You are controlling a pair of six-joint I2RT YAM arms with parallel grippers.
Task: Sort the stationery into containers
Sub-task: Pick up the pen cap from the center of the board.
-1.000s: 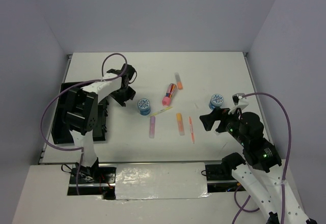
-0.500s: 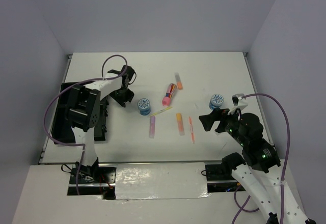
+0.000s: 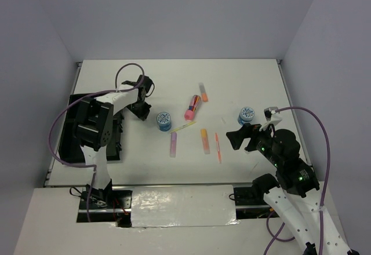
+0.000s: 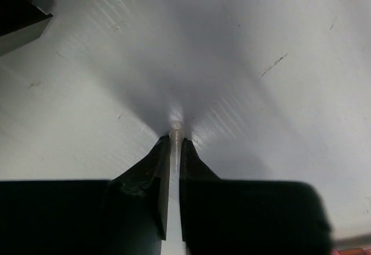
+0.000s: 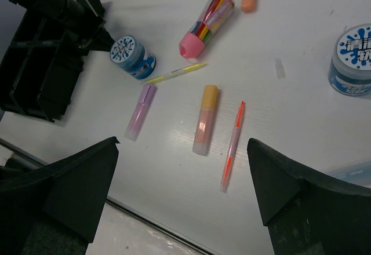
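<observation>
My left gripper [image 3: 141,103] hovers low over bare table just right of the black organiser tray [image 3: 75,136]. It is shut on a thin pale stick whose tip [image 4: 175,131] pokes out between the fingertips. My right gripper [image 3: 242,137] is open and empty, above the table's right side. In the right wrist view, between its fingers, lie a lilac stick [image 5: 140,110], an orange stick [image 5: 205,119] and a thin orange pen [image 5: 233,144]. Farther off are a yellow pen [image 5: 175,73], a pink-orange highlighter [image 5: 206,24] and two blue-white jars [image 5: 132,57] [image 5: 352,60].
A short stick with an orange cap [image 3: 203,91] lies at the back middle. A small clear piece [image 5: 279,68] lies near the right jar. The tray's corner [image 4: 23,17] shows in the left wrist view. Grey walls close in the table.
My left gripper has shifted slightly toward the tray and closed. The right arm and the items on the table have not moved.
</observation>
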